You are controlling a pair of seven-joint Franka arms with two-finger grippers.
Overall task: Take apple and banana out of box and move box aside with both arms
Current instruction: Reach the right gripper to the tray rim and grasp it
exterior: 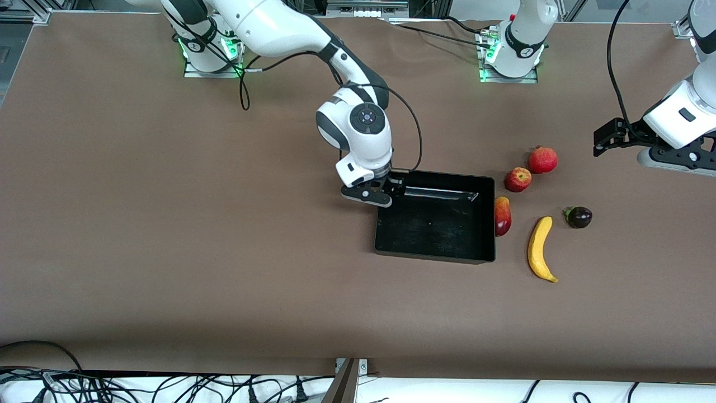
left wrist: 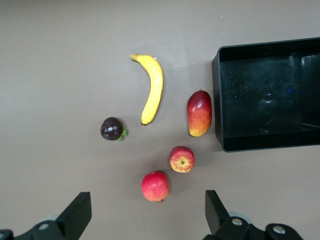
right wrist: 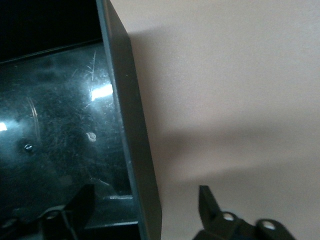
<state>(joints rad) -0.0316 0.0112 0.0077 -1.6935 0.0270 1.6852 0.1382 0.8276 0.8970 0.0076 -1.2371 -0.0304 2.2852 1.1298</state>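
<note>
The box [exterior: 436,221] is sitting empty near the middle of the table [exterior: 168,224], which suggests the fruit-removal part of the task is done and only the shifting remains. The apple [exterior: 518,179] and the banana [exterior: 540,249] are lying on the bare tabletop beside the box, toward the left arm's end — the apple farther from the front camera, the banana nearer to it, both apart from the box wall. A mango [exterior: 502,216] is resting right against that wall, so it may get nudged when the box slides. A pomegranate [exterior: 543,160] is lying just beside the apple, and a dark purple fruit [exterior: 579,217] is sitting near the banana's upper end.

The right gripper [exterior: 376,191] is reaching down at the box's corner toward the right arm's end. In the right wrist view its fingers [right wrist: 210,205] are straddling the thin wall, one inside and one outside, with a gap on each side — not yet clamping, positioned so that closing will pinch the rim.

The left gripper [exterior: 615,137] is waiting in the air past the fruit, over the table's left-arm end, its jaws spread wide and holding nothing. It is probably due to take the box's other wall.
</note>
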